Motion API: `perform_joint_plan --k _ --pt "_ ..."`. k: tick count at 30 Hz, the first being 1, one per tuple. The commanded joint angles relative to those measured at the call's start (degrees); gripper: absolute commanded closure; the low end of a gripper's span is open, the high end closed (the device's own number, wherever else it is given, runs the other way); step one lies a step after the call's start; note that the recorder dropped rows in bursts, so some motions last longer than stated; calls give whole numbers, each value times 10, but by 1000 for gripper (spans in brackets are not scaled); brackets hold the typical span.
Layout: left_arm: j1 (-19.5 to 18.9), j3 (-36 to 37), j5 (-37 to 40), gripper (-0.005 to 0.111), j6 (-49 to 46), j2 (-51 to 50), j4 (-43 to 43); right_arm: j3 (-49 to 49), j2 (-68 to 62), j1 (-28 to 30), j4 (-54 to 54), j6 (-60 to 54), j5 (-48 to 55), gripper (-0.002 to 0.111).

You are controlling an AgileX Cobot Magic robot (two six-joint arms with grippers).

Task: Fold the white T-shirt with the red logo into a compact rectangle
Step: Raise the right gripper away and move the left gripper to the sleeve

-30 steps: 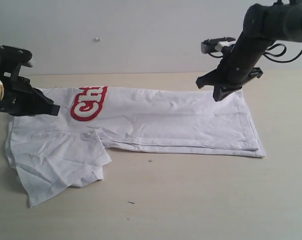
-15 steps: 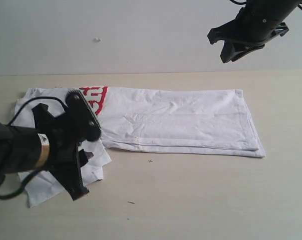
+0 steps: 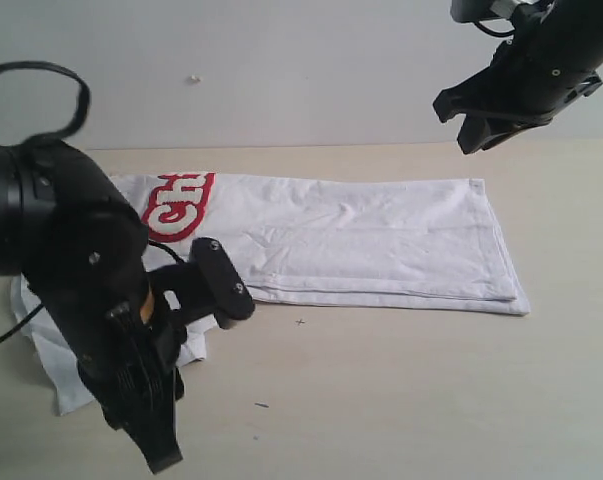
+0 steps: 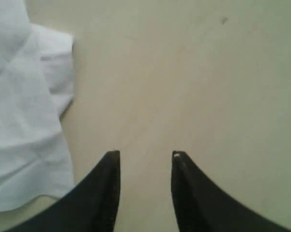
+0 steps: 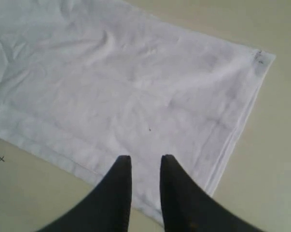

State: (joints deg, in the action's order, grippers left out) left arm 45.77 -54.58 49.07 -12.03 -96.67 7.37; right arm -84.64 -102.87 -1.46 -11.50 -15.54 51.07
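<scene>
The white T-shirt (image 3: 381, 240) lies on the table as a long band folded lengthwise, with one sleeve spread out at the front left, partly behind my left arm. The start of the red logo (image 3: 181, 205) shows at the band's left end. My left gripper (image 3: 159, 455) hangs low over bare table just in front of the sleeve (image 4: 24, 121). It is open (image 4: 145, 154) with nothing between its fingers. My right gripper (image 3: 481, 140) hovers high above the shirt's right end. Its fingers (image 5: 145, 157) stand a little apart and empty over the folded cloth (image 5: 111, 82).
The light wooden table (image 3: 401, 400) runs back to a pale wall (image 3: 281, 60). A small cross mark (image 3: 300, 322) and a dark speck (image 3: 261, 405) lie on the table in front of the shirt. My bulky left arm (image 3: 71, 260) blocks the view of the shirt's left part.
My left arm swung from the shirt's far left edge forward and down to the table's front. My right gripper rose off the shirt's right end and now hovers high.
</scene>
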Motion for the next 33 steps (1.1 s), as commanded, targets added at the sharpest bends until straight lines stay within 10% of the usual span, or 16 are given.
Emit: perform_joint_plan --k 1,10,21,30,33 --pt "-97 -3 -15 70 -37 0 -46 13 9 0 -2 -9 -29 85" --pt "-131 39 -173 45 -44 -24 -16 13 9 0 -4 -13 -46 85" --pt "-130 45 -197 46 -2 -91 75 13 9 0 -3 -13 -47 85" --pt "-130 45 -186 107 78 -91 178 13 9 0 -5 -20 -47 85" --pt "-130 28 -158 107 61 -81 179 13 9 0 -5 -20 -46 85"
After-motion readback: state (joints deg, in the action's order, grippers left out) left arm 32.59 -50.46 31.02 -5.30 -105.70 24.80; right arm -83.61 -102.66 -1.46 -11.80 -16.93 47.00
